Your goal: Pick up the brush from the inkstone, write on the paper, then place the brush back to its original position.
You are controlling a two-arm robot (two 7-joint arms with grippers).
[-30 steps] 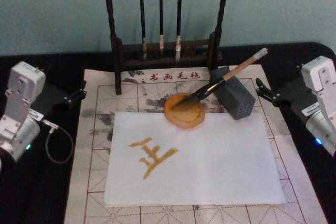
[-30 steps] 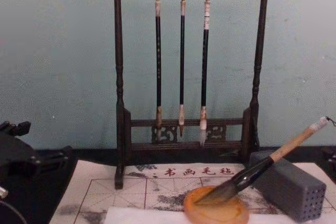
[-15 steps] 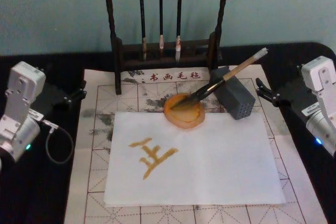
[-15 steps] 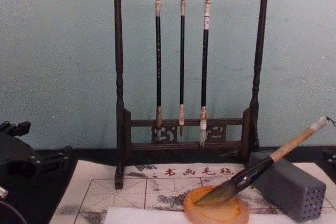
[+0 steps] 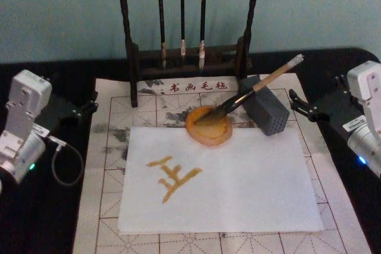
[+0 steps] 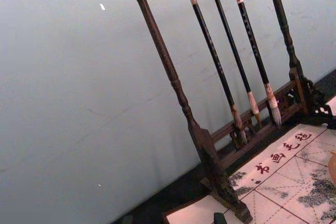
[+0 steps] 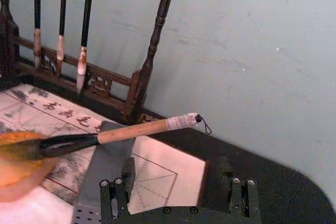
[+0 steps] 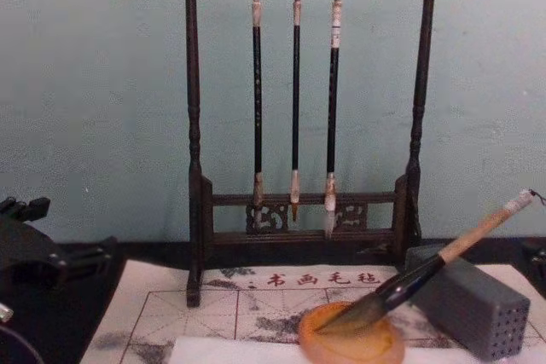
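While both arms sit at the sides of the table, the right gripper (image 5: 295, 104) hovers with its two fingers spread apart, holding nothing. Ahead of its open tips, near but not touching, is the white-capped end of the brush (image 5: 250, 92). The brush slopes away from that claw: its tan handle leans on the upper edge of a grey block (image 5: 266, 113), which stands just beside the claw, and its dark bristles rest in the round amber inkstone (image 5: 209, 127) farther on. The inkstone overlaps the far edge of the white paper (image 5: 238, 176), which bears an amber-brown written character (image 5: 173, 178) and lies on a cream mat (image 5: 107, 165) with a red grid. Beyond the claw and the block stands a dark wooden rack (image 5: 132, 57) with three thin brushes (image 5: 182, 13) hanging from it. The left gripper (image 5: 89, 104) is at the mat's opposite edge, well apart from the brush; it is spread open.
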